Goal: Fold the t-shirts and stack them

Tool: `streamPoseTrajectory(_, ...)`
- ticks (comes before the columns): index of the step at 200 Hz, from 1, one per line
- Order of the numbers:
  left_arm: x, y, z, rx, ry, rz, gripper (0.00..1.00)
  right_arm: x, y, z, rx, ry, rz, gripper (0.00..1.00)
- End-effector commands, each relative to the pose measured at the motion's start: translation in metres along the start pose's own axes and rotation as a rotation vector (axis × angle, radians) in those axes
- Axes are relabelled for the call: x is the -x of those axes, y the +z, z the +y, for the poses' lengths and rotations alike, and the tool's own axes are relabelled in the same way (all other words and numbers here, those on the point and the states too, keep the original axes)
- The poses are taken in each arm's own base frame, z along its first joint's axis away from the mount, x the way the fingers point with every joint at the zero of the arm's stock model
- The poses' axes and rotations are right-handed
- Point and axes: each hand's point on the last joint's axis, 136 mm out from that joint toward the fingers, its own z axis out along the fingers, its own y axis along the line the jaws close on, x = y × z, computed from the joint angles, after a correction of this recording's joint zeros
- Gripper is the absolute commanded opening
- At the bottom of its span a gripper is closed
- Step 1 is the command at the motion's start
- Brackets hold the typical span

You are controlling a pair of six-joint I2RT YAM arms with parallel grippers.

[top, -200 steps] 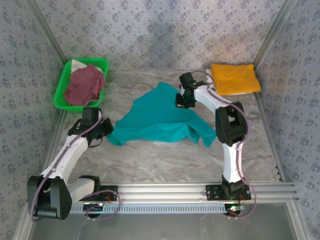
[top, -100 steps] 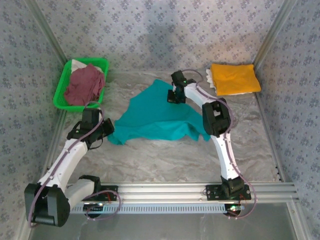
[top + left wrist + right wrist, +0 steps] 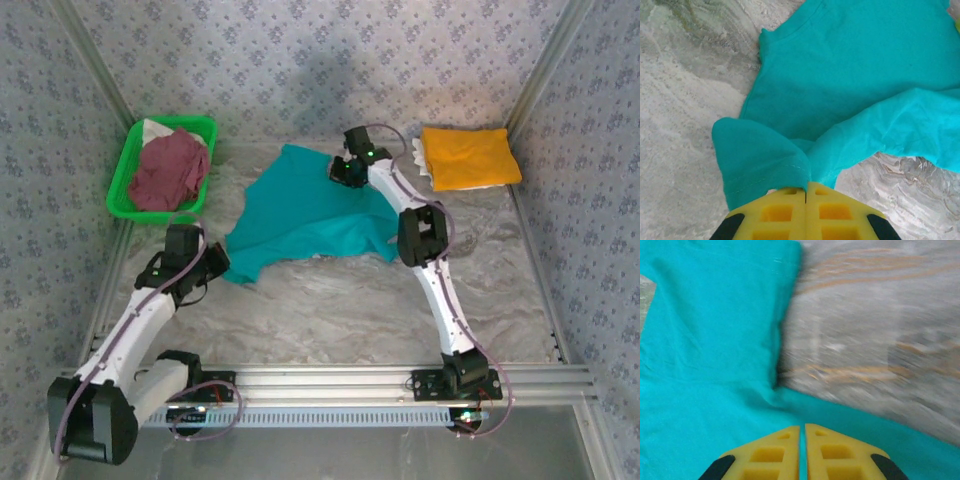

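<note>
A teal t-shirt [image 3: 300, 215] lies spread across the middle of the table. My left gripper [image 3: 215, 268] is at its near left corner, shut on a hemmed fold of the teal cloth [image 3: 760, 165], its tips [image 3: 805, 187] pressed together. At the shirt's far edge is my right gripper [image 3: 338, 170]. Its jaws [image 3: 802, 427] stand a narrow slit apart over the teal cloth [image 3: 705, 340], which shows in the slit. An orange-yellow t-shirt [image 3: 468, 157] lies folded at the far right. A maroon t-shirt [image 3: 168, 170] is crumpled in the basket.
The green plastic basket [image 3: 121, 175] stands at the far left, with a bit of white cloth [image 3: 152, 127] at its back. White cloth [image 3: 420, 155] peeks from under the orange-yellow shirt. Patterned walls close in the marbled table [image 3: 330, 300].
My right gripper has moved back and left, dragging the teal shirt's far edge and stretching it out. Its jaws have parted a slit. My left gripper has stayed about where it was.
</note>
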Motion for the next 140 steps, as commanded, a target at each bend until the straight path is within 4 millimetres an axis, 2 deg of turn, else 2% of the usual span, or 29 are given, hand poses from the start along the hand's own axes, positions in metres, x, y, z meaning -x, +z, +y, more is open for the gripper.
streamPoseTrajectory(1,0.009,0.006,-0.017,-0.050,0.008,-0.010,0.00,0.026,-0.082,0.009,0.023,0.005,-0.067,0.15)
streamPoseTrajectory(7,0.010,0.008,-0.021,-0.054,0.022,-0.013,0.00,0.019,-0.098,0.009,0.017,-0.031,-0.066,0.18)
streamPoseTrajectory(10,0.010,0.008,-0.023,-0.053,0.029,-0.015,0.00,0.010,-0.103,0.005,0.002,-0.041,-0.048,0.19)
streamPoseTrajectory(13,0.011,0.009,-0.024,-0.052,0.034,-0.019,0.00,0.011,-0.112,0.007,0.007,-0.052,-0.072,0.21)
streamPoseTrajectory(34,0.013,0.018,-0.028,-0.048,0.038,-0.028,0.00,-0.025,-0.151,-0.018,-0.014,0.000,-0.096,0.27)
streamPoseTrajectory(53,0.014,0.023,-0.030,-0.045,0.031,-0.014,0.00,-0.077,-0.163,-0.043,-0.006,0.065,-0.038,0.29)
streamPoseTrajectory(67,0.014,0.022,-0.031,-0.039,0.035,-0.009,0.00,-0.104,-0.176,-0.051,0.017,0.079,-0.040,0.30)
streamPoseTrajectory(72,0.014,0.021,-0.030,-0.034,0.037,-0.008,0.00,-0.122,-0.176,-0.062,0.001,0.090,-0.017,0.30)
streamPoseTrajectory(79,0.014,0.020,-0.029,-0.025,0.042,-0.006,0.00,-0.136,-0.182,-0.071,-0.019,0.097,-0.014,0.31)
streamPoseTrajectory(111,0.011,0.015,-0.019,0.010,0.059,-0.015,0.00,-0.183,-0.208,-0.089,-0.031,0.079,-0.024,0.32)
streamPoseTrajectory(124,0.008,0.015,-0.014,0.024,0.058,-0.009,0.00,-0.201,-0.217,-0.104,-0.073,0.084,-0.026,0.34)
streamPoseTrajectory(140,0.005,0.017,-0.011,0.031,0.056,0.001,0.00,-0.217,-0.222,-0.122,-0.109,0.094,-0.040,0.49)
